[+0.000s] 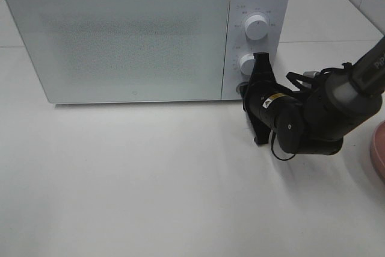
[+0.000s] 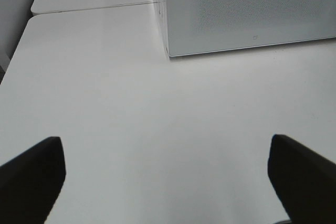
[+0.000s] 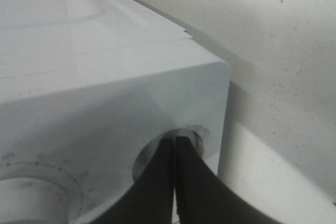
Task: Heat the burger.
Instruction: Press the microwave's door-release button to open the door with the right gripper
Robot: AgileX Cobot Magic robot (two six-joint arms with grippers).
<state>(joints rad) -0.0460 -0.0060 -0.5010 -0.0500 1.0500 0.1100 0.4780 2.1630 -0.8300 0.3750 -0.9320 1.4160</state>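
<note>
The burger is out of view. The white microwave [image 1: 120,34] stands at the back of the table with its door shut; it also shows in the left wrist view [image 2: 247,9] and the right wrist view [image 3: 105,77]. My right gripper [image 1: 243,89] is shut, its two fingertips together and empty, pressed into the round button recess [image 3: 195,134] at the bottom of the control panel, below the two knobs. In the right wrist view the gripper [image 3: 175,140] meets that recess. My left gripper [image 2: 168,182] is open and empty over bare table, in front of the microwave's left corner.
Two white knobs [image 1: 257,27] [image 1: 247,63] sit on the microwave's panel. The edge of a round pink plate [image 1: 379,145] shows at the far right. The right arm [image 1: 325,112] lies low over the table in front of the panel.
</note>
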